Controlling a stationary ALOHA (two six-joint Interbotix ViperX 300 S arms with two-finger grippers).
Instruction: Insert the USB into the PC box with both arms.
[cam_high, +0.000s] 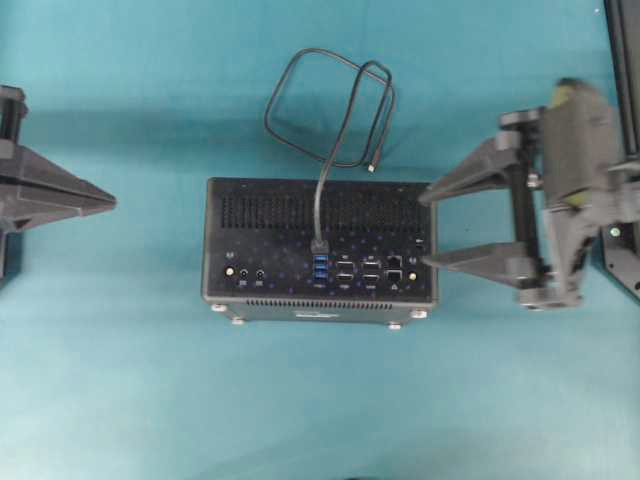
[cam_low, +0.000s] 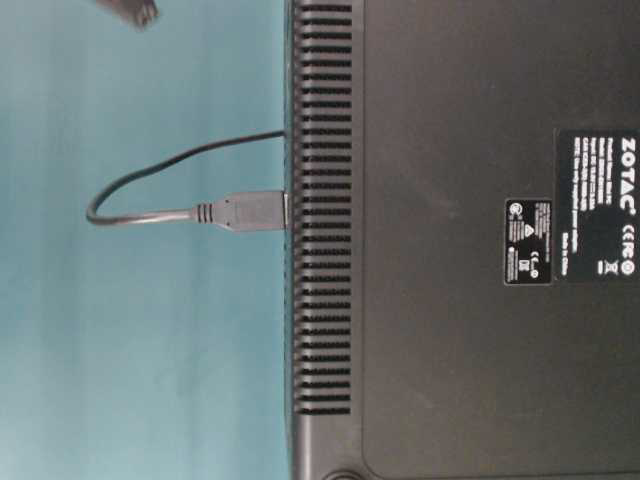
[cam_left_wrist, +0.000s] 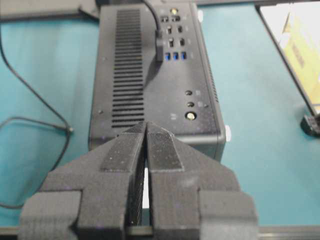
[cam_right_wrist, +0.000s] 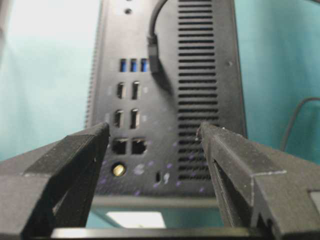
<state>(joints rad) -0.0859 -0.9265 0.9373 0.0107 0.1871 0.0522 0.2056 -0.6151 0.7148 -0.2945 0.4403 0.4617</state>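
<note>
The PC box (cam_high: 260, 235) lies in the middle of the teal table, port panel facing up. The USB (cam_high: 319, 246) plug stands in the panel beside the blue ports (cam_high: 320, 268); its thin black cable loops behind the box (cam_high: 330, 110). The table-level view shows the USB (cam_low: 250, 211) plug seated against the PC box (cam_low: 450, 300). My left gripper (cam_high: 108, 203) is shut and empty, well left of the box. My right gripper (cam_high: 427, 230) is open at the box's right end, holding nothing. The wrist views show the left gripper (cam_left_wrist: 146, 126), right gripper (cam_right_wrist: 153, 131) and USB (cam_right_wrist: 154, 57).
The cable's loose end (cam_high: 372, 167) rests on the cloth behind the box. A black frame (cam_high: 625, 60) runs along the right edge. Bare teal cloth (cam_high: 150, 380) stretches in front of the box and on both sides.
</note>
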